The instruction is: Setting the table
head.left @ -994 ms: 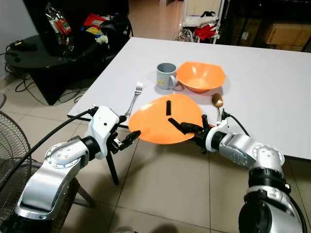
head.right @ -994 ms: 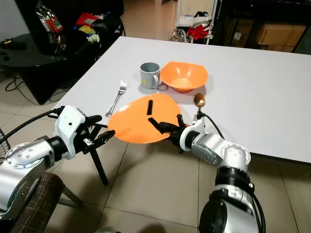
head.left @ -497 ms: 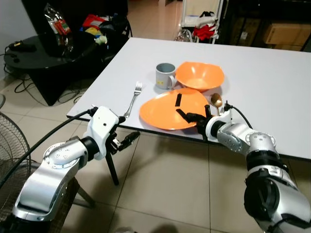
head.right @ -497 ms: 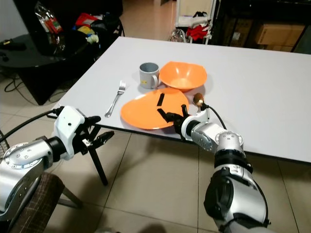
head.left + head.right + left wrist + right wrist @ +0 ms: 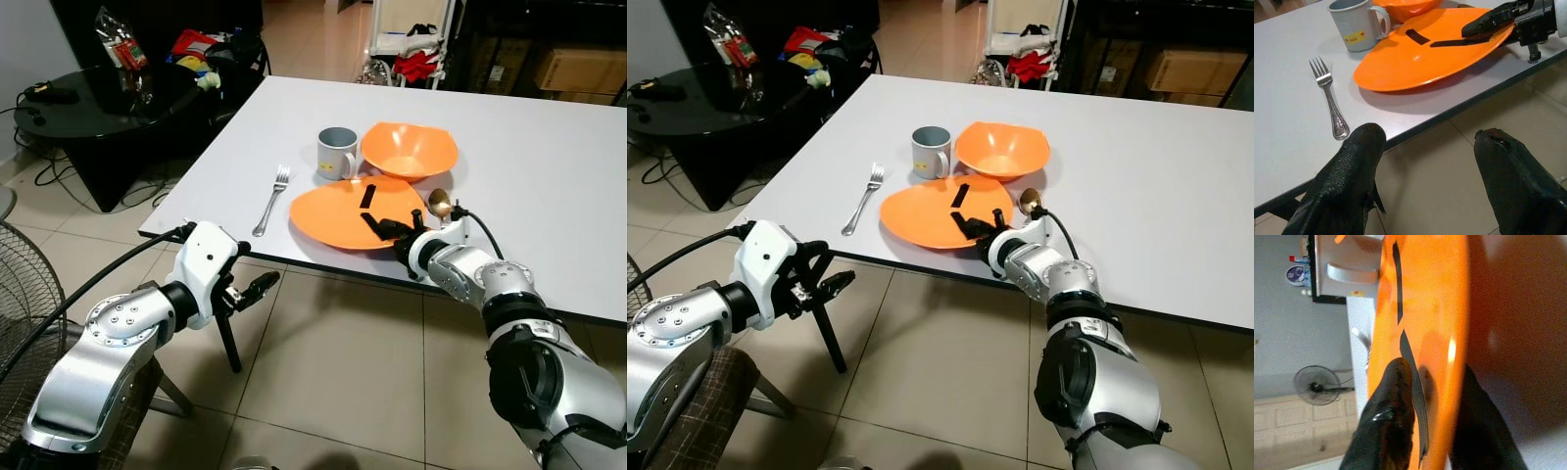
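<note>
An orange plate [image 5: 338,211] with black strips on it is held tilted just over the white table [image 5: 549,186] near its front edge, just in front of the orange bowl [image 5: 409,152]. My right gripper [image 5: 388,228] is shut on the plate's right rim, one finger on top [image 5: 1393,416] and one beneath. A grey mug [image 5: 336,154] stands left of the bowl. The fork [image 5: 271,199] lies left of the plate, and a spoon [image 5: 438,204] lies to its right. My left gripper [image 5: 257,286] hangs open in front of the table's edge, apart from the plate [image 5: 1425,51].
A black round table [image 5: 108,108] with clutter stands at the far left, and a fan [image 5: 20,294] is beside my left arm. A rack with clothes [image 5: 416,59] and a cardboard box [image 5: 578,69] stand behind the table. Tiled floor lies under my arms.
The right gripper has carried the plate from beyond the front edge to just over the table, beside the bowl. The left gripper, earlier close to the plate's left rim, is now apart.
</note>
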You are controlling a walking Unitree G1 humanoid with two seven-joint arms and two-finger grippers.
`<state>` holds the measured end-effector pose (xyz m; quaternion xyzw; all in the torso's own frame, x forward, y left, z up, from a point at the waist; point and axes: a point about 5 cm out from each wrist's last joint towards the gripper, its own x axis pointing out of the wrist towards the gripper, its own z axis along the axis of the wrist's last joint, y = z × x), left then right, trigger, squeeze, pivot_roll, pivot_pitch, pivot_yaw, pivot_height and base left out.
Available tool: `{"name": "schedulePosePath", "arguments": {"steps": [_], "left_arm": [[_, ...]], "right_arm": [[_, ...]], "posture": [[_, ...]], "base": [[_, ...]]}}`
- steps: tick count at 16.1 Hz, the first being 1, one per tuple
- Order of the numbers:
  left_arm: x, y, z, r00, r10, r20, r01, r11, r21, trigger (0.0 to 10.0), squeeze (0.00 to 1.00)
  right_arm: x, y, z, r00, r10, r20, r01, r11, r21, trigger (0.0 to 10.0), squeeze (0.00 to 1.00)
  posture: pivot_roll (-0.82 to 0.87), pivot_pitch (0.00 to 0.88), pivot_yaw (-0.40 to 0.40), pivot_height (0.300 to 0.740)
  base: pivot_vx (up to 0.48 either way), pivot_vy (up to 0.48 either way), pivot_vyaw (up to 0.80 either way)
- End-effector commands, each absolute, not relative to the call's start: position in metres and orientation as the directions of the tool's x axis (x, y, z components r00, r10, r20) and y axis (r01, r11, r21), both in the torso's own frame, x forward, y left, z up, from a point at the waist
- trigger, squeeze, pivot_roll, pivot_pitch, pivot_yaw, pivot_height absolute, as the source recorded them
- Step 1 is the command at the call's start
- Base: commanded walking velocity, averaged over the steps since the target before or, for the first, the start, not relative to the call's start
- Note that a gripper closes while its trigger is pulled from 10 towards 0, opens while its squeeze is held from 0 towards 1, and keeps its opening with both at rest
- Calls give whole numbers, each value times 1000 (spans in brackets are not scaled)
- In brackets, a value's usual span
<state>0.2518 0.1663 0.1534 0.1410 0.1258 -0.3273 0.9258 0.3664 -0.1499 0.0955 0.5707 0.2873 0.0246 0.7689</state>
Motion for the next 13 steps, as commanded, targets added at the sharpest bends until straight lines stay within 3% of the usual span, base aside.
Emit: {"name": "schedulePosePath", "arguments": {"steps": [1, 7, 13], "left_arm": [[251, 166, 157, 756, -570, -322, 643, 740, 197, 10000, 0], [251, 166, 155, 759, -567, -319, 639, 743, 199, 10000, 0], [254, 162, 153, 757, -573, -315, 643, 741, 196, 10000, 0]], "right_arm": [[373, -150, 106, 852, 359, -381, 246, 368, 897, 10000, 1000], [361, -156, 100, 835, 386, -391, 198, 452, 870, 10000, 1000], [337, -165, 106, 859, 372, -351, 149, 475, 867, 10000, 1000]], "posture": [[159, 0, 50, 740], [145, 0, 47, 740], [128, 0, 66, 740]], "base": [[0, 0, 0], [0, 0, 0], [0, 0, 0]]}}
